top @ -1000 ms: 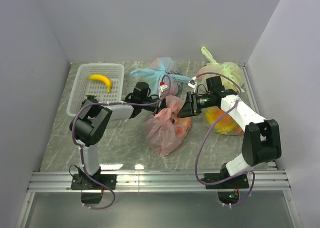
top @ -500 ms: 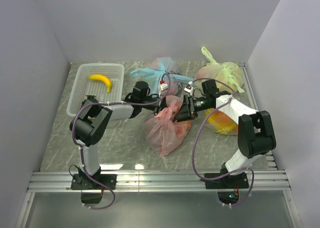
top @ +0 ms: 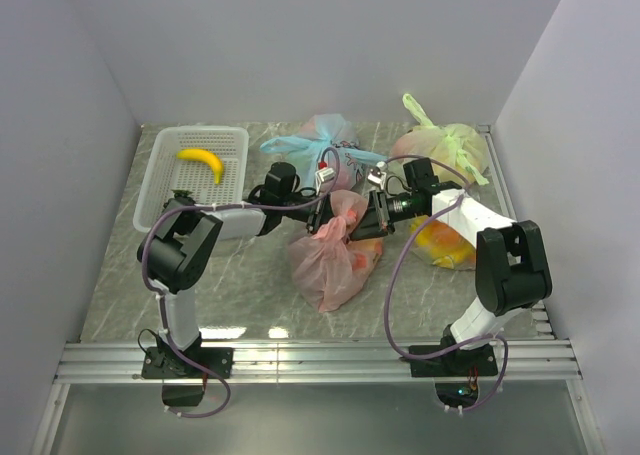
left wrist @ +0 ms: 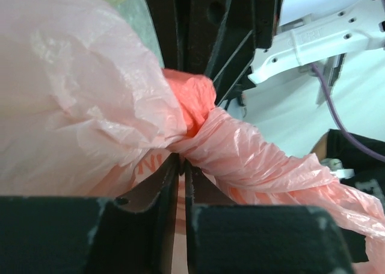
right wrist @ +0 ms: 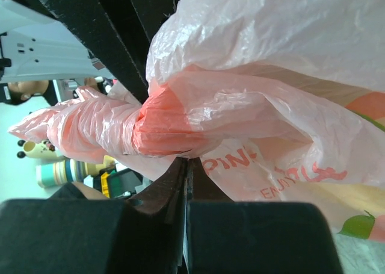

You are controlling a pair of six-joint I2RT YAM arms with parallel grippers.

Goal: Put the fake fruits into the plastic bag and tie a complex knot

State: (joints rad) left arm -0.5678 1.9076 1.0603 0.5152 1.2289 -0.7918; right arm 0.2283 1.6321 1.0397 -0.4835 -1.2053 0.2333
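Top: translucent pink plastic bag (top: pixel 325 265) lies mid-table on grey marbled tabletop (top: pixel 240 285). Left gripper (top: pixel 322 215) and right gripper (top: pixel 357 222) meet at its twisted knot (top: pixel 340 213). Left wrist: jaws a narrow slit pinching pink film (knot just above). Right wrist: jaws fully together, nipping bag film under the knot.

the left end effector (top: pixel 318 215) and the right end effector (top: pixel 365 222) face each other, both against the gathered neck of the pink bag (top: pixel 333 260), whose bulging body lies on the desk (top: pixel 240 295) nearer the arm bases. just beyond both sits a blue bag (top: pixel 318 138); beyond the right end effector, a pale green bag (top: pixel 448 147). well left of the left end effector, a banana (top: pixel 202 161) lies in a white basket (top: pixel 160 197).
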